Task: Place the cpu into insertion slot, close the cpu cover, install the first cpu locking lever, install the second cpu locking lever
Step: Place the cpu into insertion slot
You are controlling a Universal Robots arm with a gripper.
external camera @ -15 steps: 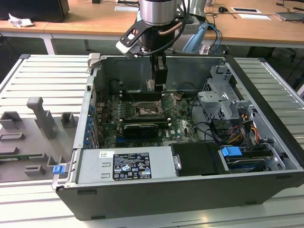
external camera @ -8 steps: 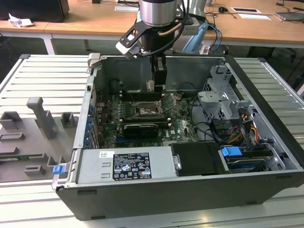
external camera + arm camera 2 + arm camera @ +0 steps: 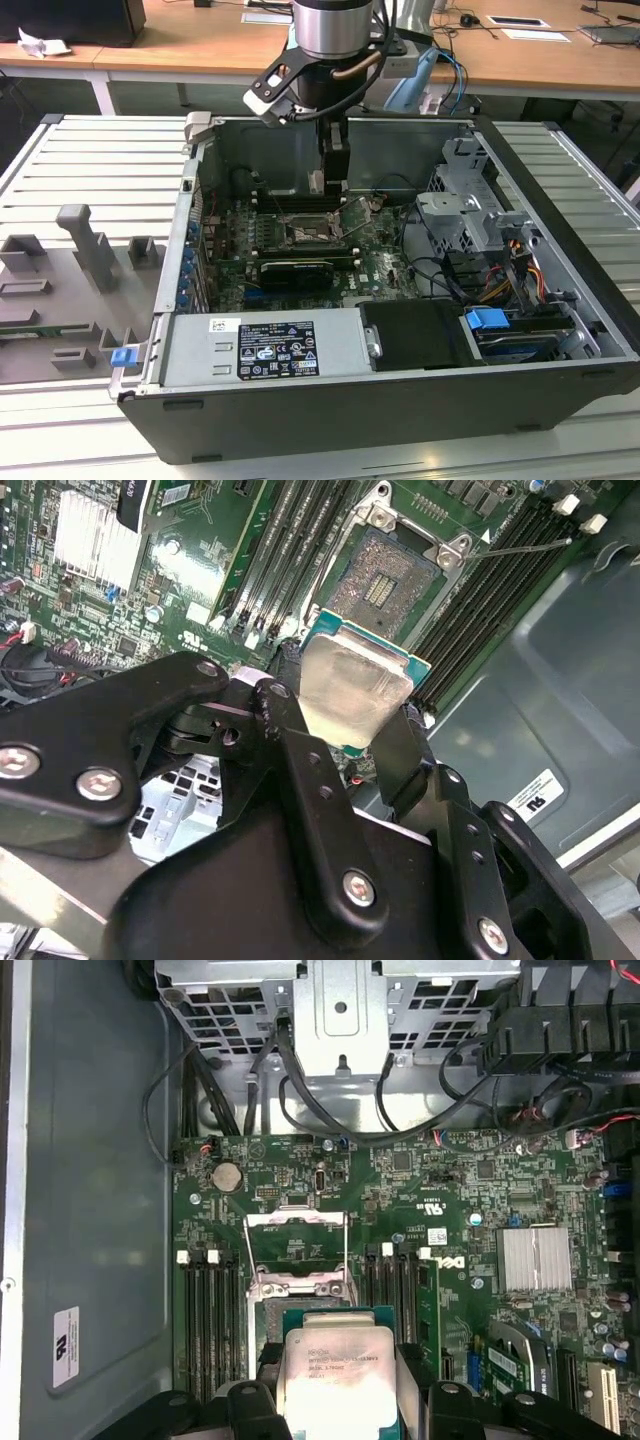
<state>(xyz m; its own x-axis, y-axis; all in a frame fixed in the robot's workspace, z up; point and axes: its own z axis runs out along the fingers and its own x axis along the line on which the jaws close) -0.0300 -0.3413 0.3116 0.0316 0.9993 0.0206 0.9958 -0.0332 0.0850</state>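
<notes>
Your hand (image 3: 348, 708) is clamped on the cpu (image 3: 355, 675). In the second wrist view 2 black fingers (image 3: 402, 748) press on opposite edges of the chip, with its pale metal top facing the camera.

- Exterior view: the arm reaches down into the open computer case (image 3: 400, 400), which lies on the slatted bench (image 3: 90, 160). The hand hangs above the green board, close to the insertion slot (image 3: 308, 233).
- The cpu is not seated. In the second wrist view it is held in the air near the insertion slot (image 3: 390, 575) and apart from it, and the slot's dark contact field is bare.
- First wrist view: the cpu (image 3: 335, 1370) overlaps the near part of the slot. Just beyond it, the cpu cover (image 3: 297, 1217) stands swung open, and you can see the board through its cut-out middle.
- Second wrist view: 1 thin metal lever (image 3: 525, 547) sits away from the slot and crosses the black memory slots (image 3: 490, 590).
- A heat sink (image 3: 535, 1258) with silver fins sits on the board, well apart from the slot.
</notes>
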